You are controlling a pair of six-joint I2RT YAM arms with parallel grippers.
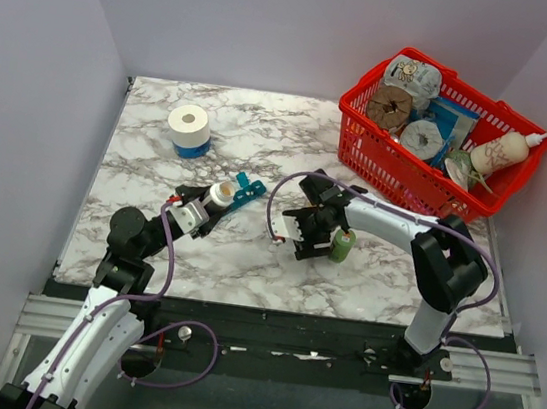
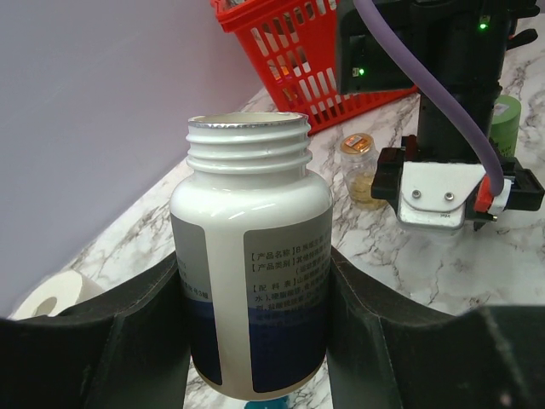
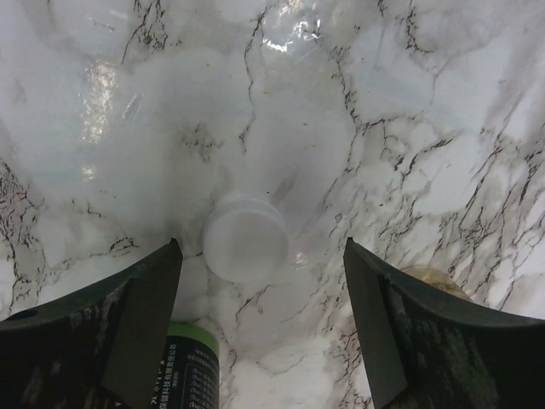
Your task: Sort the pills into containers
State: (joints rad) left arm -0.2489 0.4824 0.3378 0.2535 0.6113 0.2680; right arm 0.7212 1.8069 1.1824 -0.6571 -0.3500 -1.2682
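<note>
Both fingers of the right gripper [image 3: 262, 249] are spread above a white cap [image 3: 243, 239]; an uncapped pill bottle [image 2: 247, 213] is clamped in the left gripper [image 2: 255, 336], teal pill organiser [image 1: 248, 189] just beyond. Slow tipping over one compartment is advised.

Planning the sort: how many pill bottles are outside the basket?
3: a white bottle in the left gripper, a green bottle beside the right gripper, a small clear bottle near it. More may be hidden.
</note>
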